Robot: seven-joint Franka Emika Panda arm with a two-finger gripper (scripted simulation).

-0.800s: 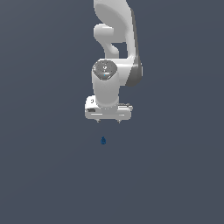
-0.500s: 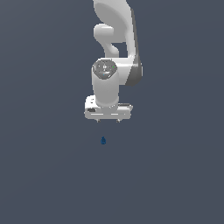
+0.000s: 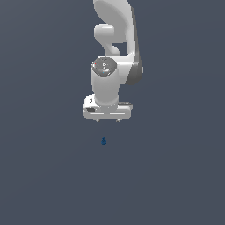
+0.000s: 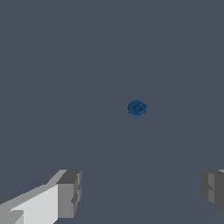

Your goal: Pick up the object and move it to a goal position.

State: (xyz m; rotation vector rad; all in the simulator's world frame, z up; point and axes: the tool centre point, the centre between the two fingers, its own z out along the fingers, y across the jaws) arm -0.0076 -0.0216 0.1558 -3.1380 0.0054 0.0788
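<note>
I see the tiny dark blue object (image 3: 103, 141), elongated with a wider end, standing on the plain slate-grey desk (image 3: 44, 176); in the wrist view it reads as a small round blue disc (image 4: 137, 108) with a faintly ribbed face, so I am looking at it end-on from above. The grey surface around the object looks uniform in both views, and the space between it and the arm is open. I can make out no bin, tray or marked spot on the desk. Moving outward, the white robot gripper (image 3: 107, 120) hangs above the object, apart from it, with its two short fingers (image 3: 117, 120) pointing down. In the exterior view the object sits below the gripper and slightly towards the exterior view's left of its middle. In the wrist view the two grey fingers (image 4: 70, 194) are spread wide apart with nothing between them, so they are released, and the object lies beyond their tips, not touching either one. Above the gripper, the white Panda arm (image 3: 115, 48) rises out of the frame.
</note>
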